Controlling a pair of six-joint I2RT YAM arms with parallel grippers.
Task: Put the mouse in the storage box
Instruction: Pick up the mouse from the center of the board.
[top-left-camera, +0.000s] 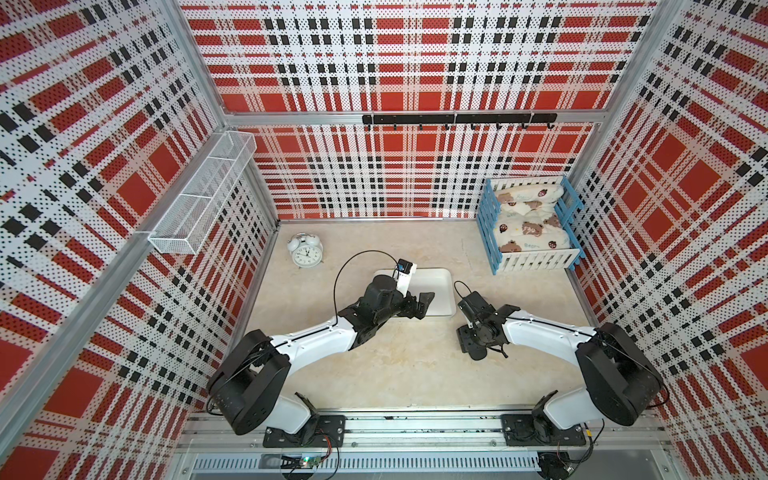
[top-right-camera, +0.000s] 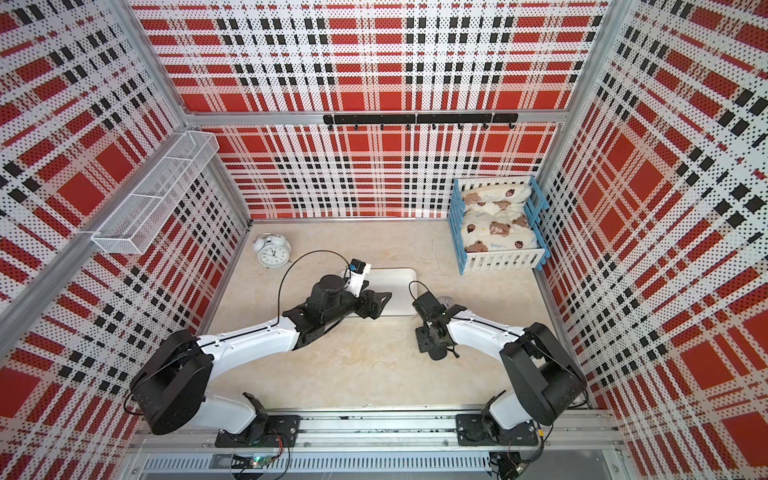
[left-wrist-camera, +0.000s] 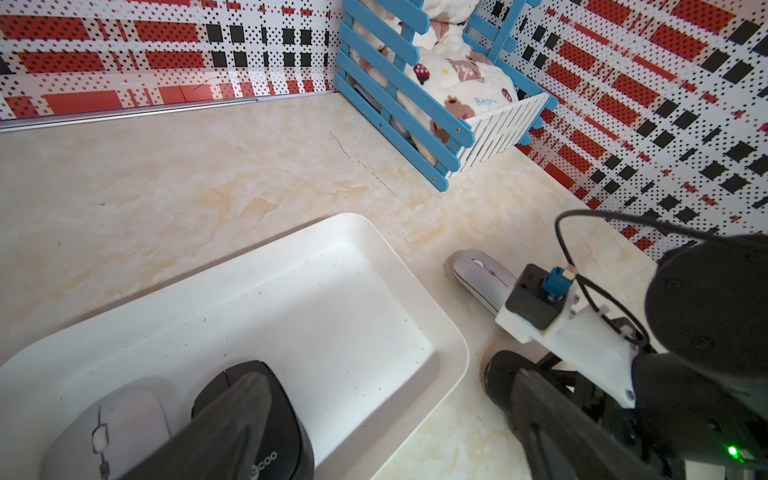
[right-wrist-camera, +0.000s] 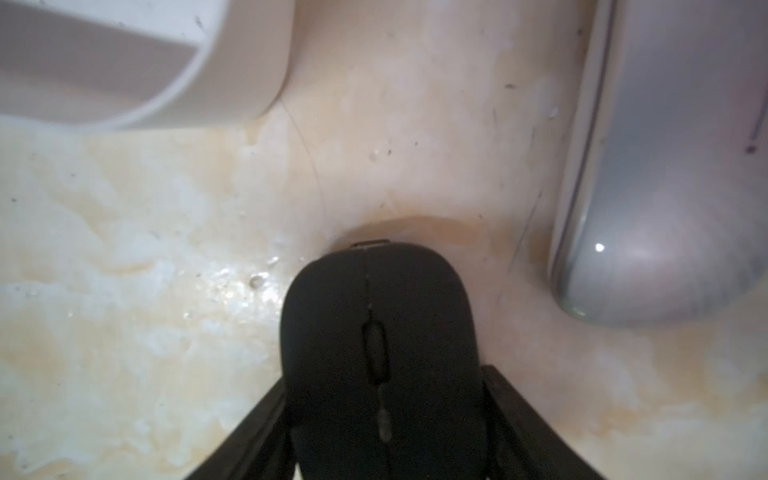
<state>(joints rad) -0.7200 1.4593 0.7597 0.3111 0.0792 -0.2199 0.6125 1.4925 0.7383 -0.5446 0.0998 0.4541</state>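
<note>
left gripper (top-left-camera: 422, 305): jaws spread wide and empty, poised over the storage box.
storage box (left-wrist-camera: 299, 291): shallow white tray on the worktop (left-wrist-camera: 187, 174). Most of its floor is bare.
stored mice: a white mouse (left-wrist-camera: 112, 428) and a boxed black mouse (left-wrist-camera: 291, 415) lie side by side at the end beneath the left gripper.
loose black mouse (right-wrist-camera: 378, 324): lies flat on the worktop near the box's front right corner, not touching it, between the fingers of the right gripper (right-wrist-camera: 385, 372).
right gripper state: the fingers lie along both flanks of the loose black mouse; whether they pinch it cannot be told.
handling: probably light and rigid. The smooth, domed shell may slip upward, so hold it low across the flanks at mid-length.
silver mouse (right-wrist-camera: 665, 187): on the worktop just beside the box, ungripped.
</note>
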